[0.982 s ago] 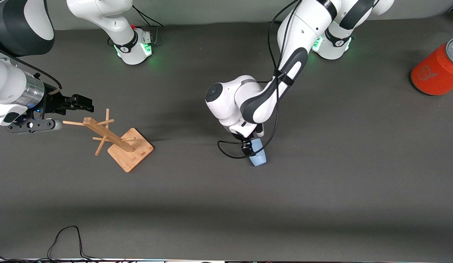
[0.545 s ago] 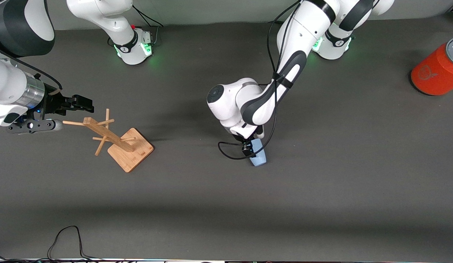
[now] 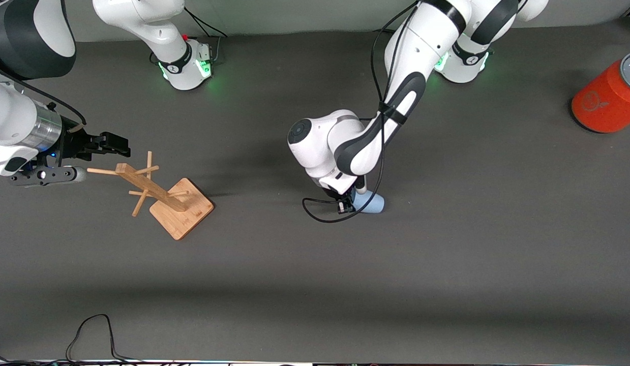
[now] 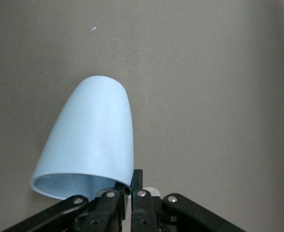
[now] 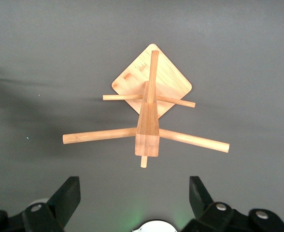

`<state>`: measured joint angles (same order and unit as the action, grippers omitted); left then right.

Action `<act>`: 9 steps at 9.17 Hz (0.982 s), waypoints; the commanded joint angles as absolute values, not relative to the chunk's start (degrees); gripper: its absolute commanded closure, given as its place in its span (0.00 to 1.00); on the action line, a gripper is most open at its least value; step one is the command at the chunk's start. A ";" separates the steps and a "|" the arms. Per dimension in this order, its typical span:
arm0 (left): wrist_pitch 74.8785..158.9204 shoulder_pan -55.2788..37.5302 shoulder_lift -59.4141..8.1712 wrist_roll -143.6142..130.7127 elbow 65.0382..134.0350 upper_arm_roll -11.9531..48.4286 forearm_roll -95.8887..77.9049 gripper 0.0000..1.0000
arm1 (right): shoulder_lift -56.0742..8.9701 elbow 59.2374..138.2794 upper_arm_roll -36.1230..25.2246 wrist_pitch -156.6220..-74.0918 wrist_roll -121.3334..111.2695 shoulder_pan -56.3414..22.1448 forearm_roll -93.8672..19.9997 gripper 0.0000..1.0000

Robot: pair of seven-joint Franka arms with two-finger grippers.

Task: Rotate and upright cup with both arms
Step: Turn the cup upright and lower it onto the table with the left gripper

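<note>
The cup (image 3: 371,203), one pale blue handleless tumbler, lies on its side on the dark table (image 3: 447,264) near the middle, its mouth turned toward the left gripper (image 3: 347,204) and its narrower base pointing toward the left arm's end of the table. In the left wrist view the cup (image 4: 91,140) shows its open rim just at the fingertips (image 4: 136,180), which are drawn together and appear to pinch the rim wall; whether the pinch is secure cannot be told. By the look of it the task is at an early stage: the cup is seized or nearly so but not upright, and the turn, the handover to the second arm and the setting down on its base all remain. The right gripper (image 3: 109,144) waits with its fingers spread wide and nothing between them, over the wooden mug rack (image 3: 162,195), which the right wrist view shows from above (image 5: 147,123). Counted: one cup, two arms, one rack on a square base with several pegs, one orange cylinder (image 3: 607,99) with a grey top at the table's edge by the left arm's end, one loose black cable (image 3: 93,333) at the edge nearest the front camera.
</note>
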<state>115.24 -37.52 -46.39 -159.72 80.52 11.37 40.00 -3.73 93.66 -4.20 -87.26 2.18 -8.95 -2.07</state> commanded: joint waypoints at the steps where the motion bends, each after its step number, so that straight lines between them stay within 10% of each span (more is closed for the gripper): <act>1: 113.21 -37.97 -45.09 -169.20 81.83 12.21 41.57 1.00 | -3.60 93.78 -4.39 -87.71 1.41 -9.05 -1.14 0.00; 9: 111.24 -37.62 -39.21 -125.66 77.68 12.74 12.67 1.00 | -3.96 93.78 -5.01 -87.71 1.41 -9.05 -1.05 0.00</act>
<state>108.85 -37.65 -41.16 -132.60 75.22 12.76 15.20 -4.03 93.71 -4.91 -87.32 2.12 -8.93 -2.06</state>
